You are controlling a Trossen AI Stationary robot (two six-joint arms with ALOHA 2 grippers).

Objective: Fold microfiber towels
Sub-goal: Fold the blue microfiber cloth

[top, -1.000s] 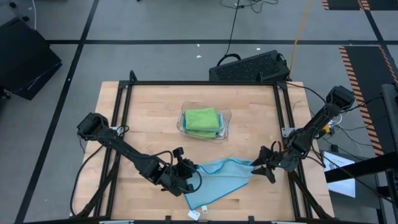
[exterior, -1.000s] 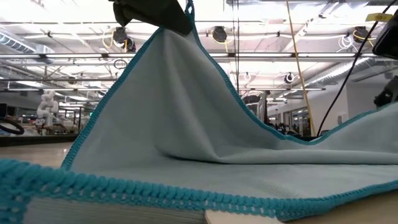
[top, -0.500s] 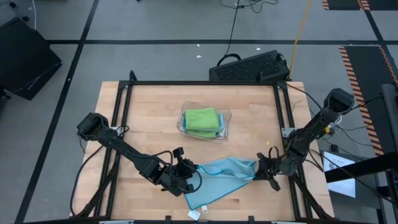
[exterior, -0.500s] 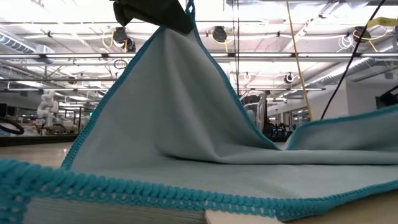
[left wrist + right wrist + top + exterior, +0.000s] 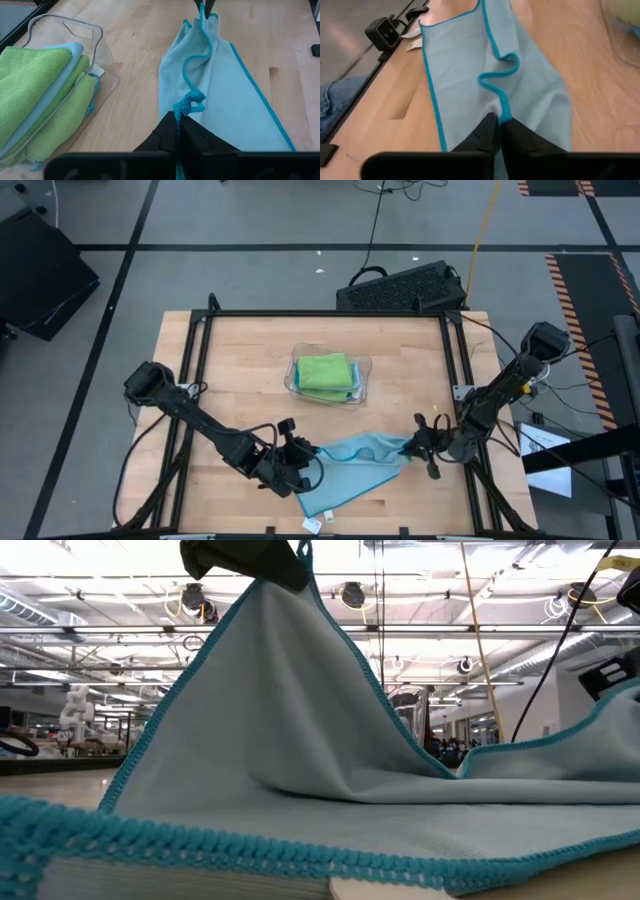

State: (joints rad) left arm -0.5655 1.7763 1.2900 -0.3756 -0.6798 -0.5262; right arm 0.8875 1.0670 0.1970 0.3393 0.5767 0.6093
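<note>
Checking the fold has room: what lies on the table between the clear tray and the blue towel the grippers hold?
Only bare wood table, by the high view, separates the tray from the blue towel.

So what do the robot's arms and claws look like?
Both arms are black, thin and jointed, each with a chunky rounded block at its base and black cables looping along it. The left gripper and right gripper each end in two dark, wedge-shaped fingers. I can't see any markings on them.
</note>
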